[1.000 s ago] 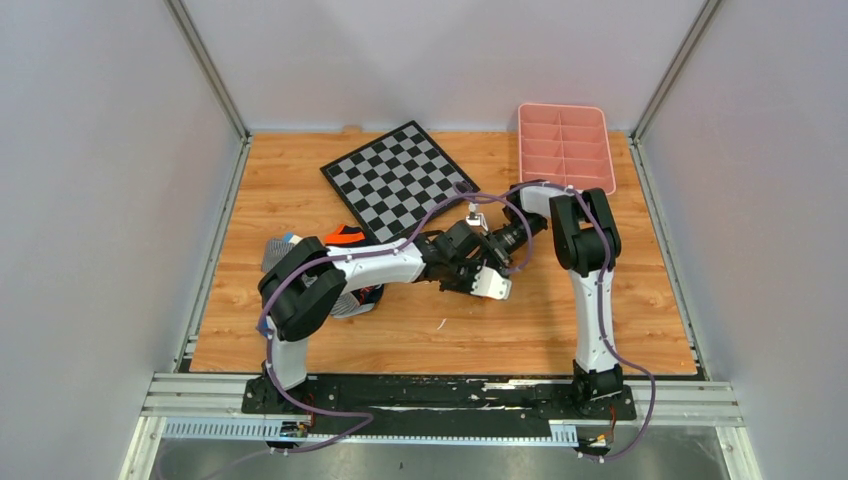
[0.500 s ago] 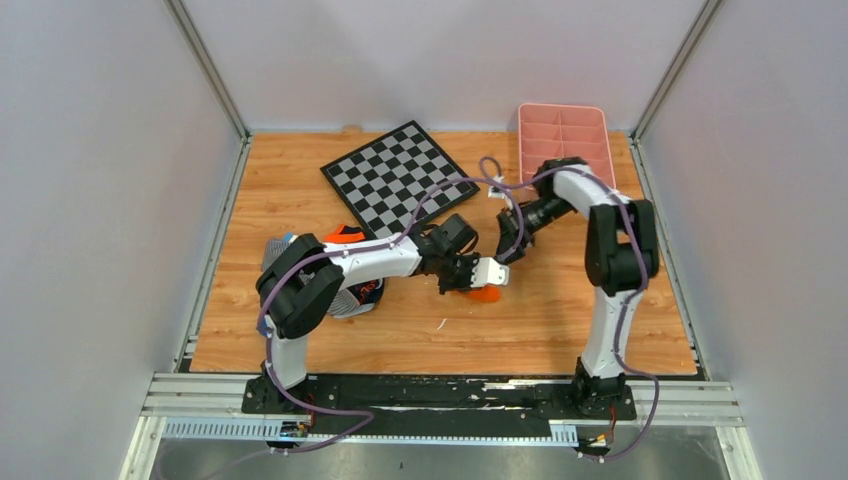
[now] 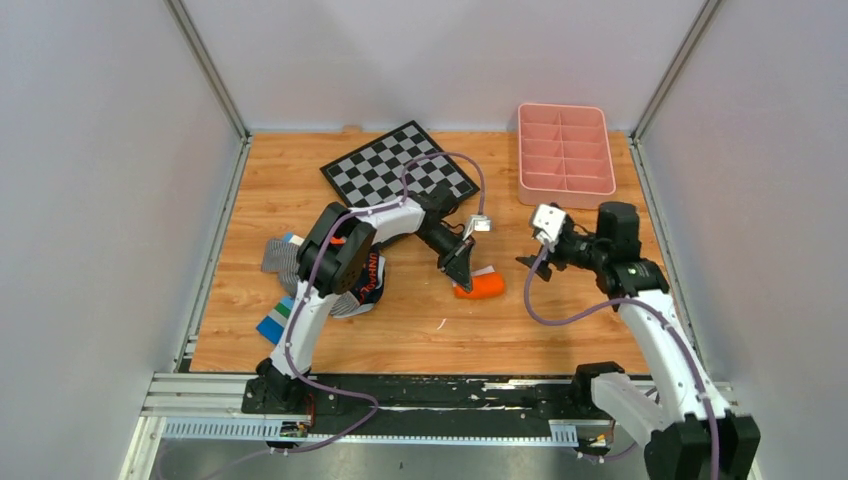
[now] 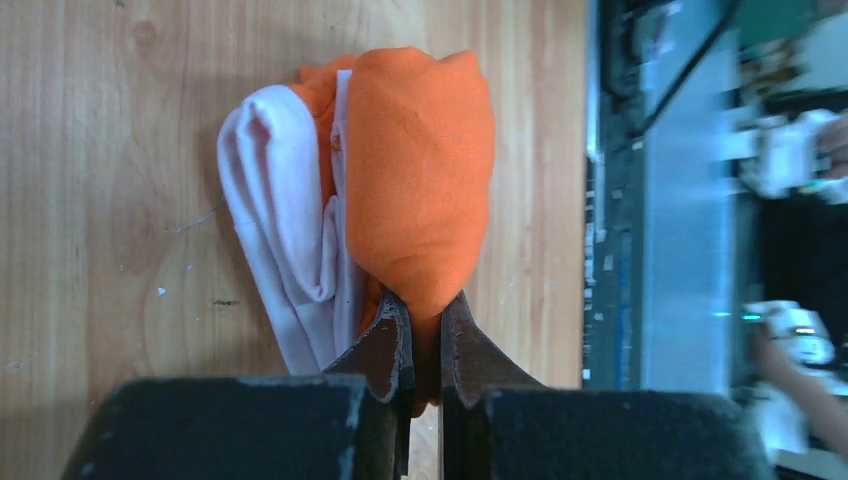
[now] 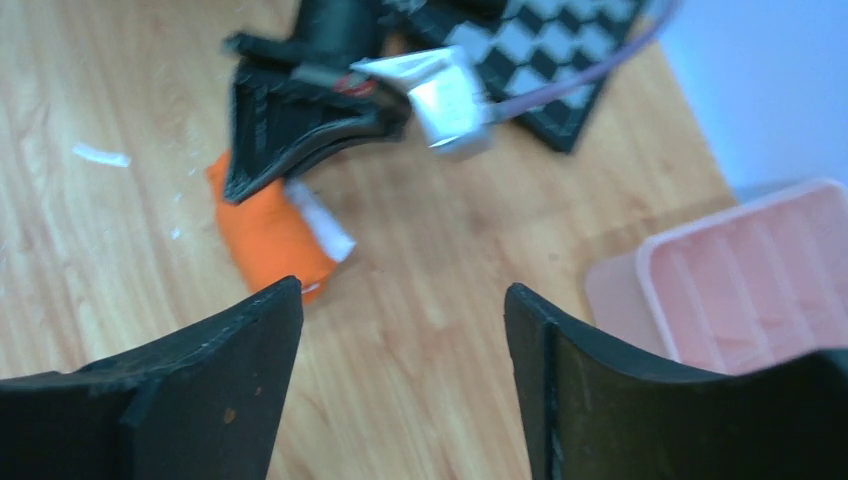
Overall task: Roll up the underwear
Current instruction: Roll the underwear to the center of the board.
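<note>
Main item: bright orange fabric underwear [image 3: 478, 286] with white trim, rolled into a short, compact bundle. It lies on the light wooden plank table [image 3: 560, 330] near the middle, on the near side of the black-and-grey checkerboard mat [image 3: 398, 178]. In the left wrist view the bundle [image 4: 420, 170] shows one smooth orange lobe, with a folded white band pressed along one side. Left gripper [image 3: 460, 272]: black, angled down onto the bundle's left end. Its jaws are clenched almost together on a pinch of the orange cloth [image 4: 425, 320], its tips at the table. Right gripper [image 3: 532, 267]: raised above the table to the right of the bundle and apart from it. Its jaws are spread wide with nothing between them [image 5: 400, 320], and its camera looks toward the bundle [image 5: 265, 235]. Other contents: a pink plastic tray [image 3: 564, 150] divided into compartments stands at the far right corner of the table. A grey-and-white finely striped garment [image 3: 283, 258] and a navy garment with orange lettering [image 3: 368, 285] lie heaped at the left side, partly hidden behind the left arm.
</note>
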Robot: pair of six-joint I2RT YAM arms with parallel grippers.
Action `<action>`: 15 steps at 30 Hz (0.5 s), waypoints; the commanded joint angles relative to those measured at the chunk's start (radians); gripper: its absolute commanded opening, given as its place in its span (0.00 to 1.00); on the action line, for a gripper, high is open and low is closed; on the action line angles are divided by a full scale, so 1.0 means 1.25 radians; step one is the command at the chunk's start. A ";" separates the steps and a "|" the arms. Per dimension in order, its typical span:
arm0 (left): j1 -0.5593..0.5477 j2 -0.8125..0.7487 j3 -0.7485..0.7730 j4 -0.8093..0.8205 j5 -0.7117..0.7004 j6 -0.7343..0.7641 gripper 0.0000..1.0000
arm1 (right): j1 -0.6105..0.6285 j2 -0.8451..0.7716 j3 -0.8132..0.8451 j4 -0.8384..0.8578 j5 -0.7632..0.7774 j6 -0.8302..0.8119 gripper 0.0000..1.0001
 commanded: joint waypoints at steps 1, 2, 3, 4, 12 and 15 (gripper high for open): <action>0.003 0.139 0.003 -0.144 0.017 0.002 0.07 | 0.127 0.085 -0.020 -0.114 0.065 -0.203 0.68; 0.004 0.139 0.000 -0.140 0.008 0.002 0.07 | 0.168 0.097 -0.042 -0.124 0.107 -0.260 0.67; 0.004 0.137 -0.003 -0.137 0.005 0.003 0.07 | 0.204 0.108 -0.064 -0.121 0.143 -0.298 0.66; 0.004 0.137 -0.004 -0.134 0.003 0.003 0.07 | 0.244 0.119 -0.089 -0.101 0.181 -0.325 0.66; 0.004 0.155 0.010 -0.164 -0.001 0.025 0.10 | 0.386 0.272 -0.064 0.017 0.309 -0.348 0.66; 0.003 0.163 0.025 -0.181 0.001 0.031 0.10 | 0.416 0.311 -0.062 0.018 0.313 -0.372 0.66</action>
